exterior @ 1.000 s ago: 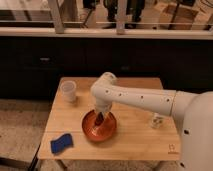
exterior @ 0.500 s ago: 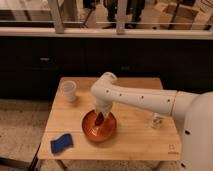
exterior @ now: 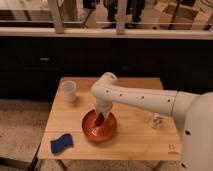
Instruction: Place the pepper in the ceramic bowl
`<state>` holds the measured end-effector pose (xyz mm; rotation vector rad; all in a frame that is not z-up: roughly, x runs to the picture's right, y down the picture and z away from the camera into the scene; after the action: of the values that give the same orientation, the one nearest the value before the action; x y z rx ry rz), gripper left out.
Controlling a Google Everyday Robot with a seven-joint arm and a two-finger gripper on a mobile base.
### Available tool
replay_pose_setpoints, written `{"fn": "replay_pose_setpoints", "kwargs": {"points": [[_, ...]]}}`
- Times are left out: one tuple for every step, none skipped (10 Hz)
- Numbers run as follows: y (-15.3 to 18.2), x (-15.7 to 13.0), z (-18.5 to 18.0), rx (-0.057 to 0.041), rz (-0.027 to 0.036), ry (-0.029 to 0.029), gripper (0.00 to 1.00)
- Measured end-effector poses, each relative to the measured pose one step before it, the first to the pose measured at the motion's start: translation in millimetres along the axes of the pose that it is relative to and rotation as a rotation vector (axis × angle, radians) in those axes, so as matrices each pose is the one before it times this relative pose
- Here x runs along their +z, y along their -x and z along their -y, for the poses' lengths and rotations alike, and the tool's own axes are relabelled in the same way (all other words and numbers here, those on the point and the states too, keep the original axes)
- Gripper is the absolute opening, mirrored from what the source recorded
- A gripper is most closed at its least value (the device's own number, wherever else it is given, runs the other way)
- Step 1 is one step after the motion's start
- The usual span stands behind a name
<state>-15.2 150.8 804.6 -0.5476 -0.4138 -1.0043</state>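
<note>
Over the ceramic bowl (exterior: 99,126), the gripper (exterior: 102,118) hangs low inside the rim, with the pepper (exterior: 101,120) at its tip above the bowl floor. Compared with half a second ago, arm and pepper show no visible shift, so the lowering appears finished. Release is judged the remaining step. A white cup (exterior: 68,91) and blue sponge (exterior: 61,144) sit apart on the table (exterior: 135,140).
</note>
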Motion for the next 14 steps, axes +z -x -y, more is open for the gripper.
{"fn": "replay_pose_setpoints", "kwargs": {"points": [[-0.05, 0.03, -0.35, 0.00042, -0.00015, 0.00002, 0.38], [0.00, -0.01, -0.19, 0.00026, -0.00050, -0.00037, 0.42], [0.11, -0.29, 0.24, 0.00010, -0.00045, -0.00103, 0.42], [-0.12, -0.12, -0.19, 0.00100, -0.00071, -0.00054, 0.41], [0.12, -0.05, -0.05, 0.00026, 0.00020, 0.00037, 0.34], [0.45, 0.08, 0.52, -0.00129, 0.00055, -0.00002, 0.29], [0.10, 0.46, -0.37, 0.00042, 0.00095, 0.00033, 0.28], [1.18, -0.17, -0.42, -0.00005, 0.00003, -0.00195, 0.28], [0.20, -0.04, 0.17, 0.00068, -0.00018, -0.00093, 0.28], [-0.19, -0.20, 0.33, -0.00016, -0.00024, -0.00054, 0.28], [-0.12, -0.01, 0.11, -0.00032, 0.00010, 0.00009, 0.28], [-0.05, 0.13, -0.24, -0.00159, 0.00085, 0.00036, 0.31], [-0.08, 0.04, -0.27, -0.00092, 0.00058, 0.00028, 0.37], [-0.20, -0.14, -0.61, -0.00093, 0.00054, 0.00015, 0.45]]}}
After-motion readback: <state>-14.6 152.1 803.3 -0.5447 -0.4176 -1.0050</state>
